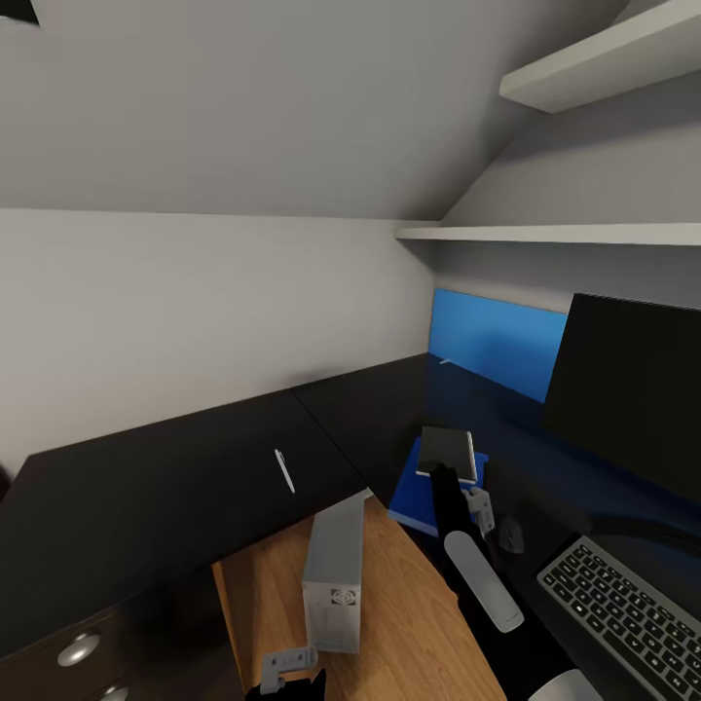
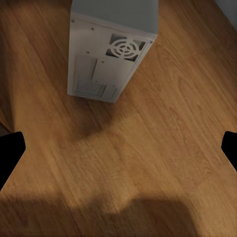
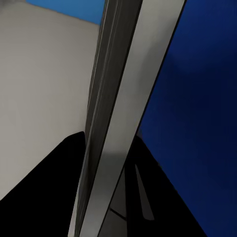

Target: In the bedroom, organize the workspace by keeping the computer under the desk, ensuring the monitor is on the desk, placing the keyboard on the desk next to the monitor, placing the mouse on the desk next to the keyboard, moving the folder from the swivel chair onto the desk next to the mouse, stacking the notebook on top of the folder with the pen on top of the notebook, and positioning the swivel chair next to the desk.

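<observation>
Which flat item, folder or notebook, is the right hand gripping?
The notebook: the dark grey slab, held by the right hand above the bright blue folder lying on the desk.

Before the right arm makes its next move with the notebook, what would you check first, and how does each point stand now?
1. Grip: right gripper fingers clamp the thin dark grey notebook by its edge: ok.
2. Target: notebook is over the flat bright blue folder in the head view: ok.
3. Folder lies on the glossy black desk, near the small black mouse: ok.
4. Notebook resting flat on the folder: cannot tell.
5. Thin white pen lies on the desk's other wing, not stacked: not ok.
6. Left gripper open, over wooden floor by the light grey computer tower, out of the way: ok.
</observation>
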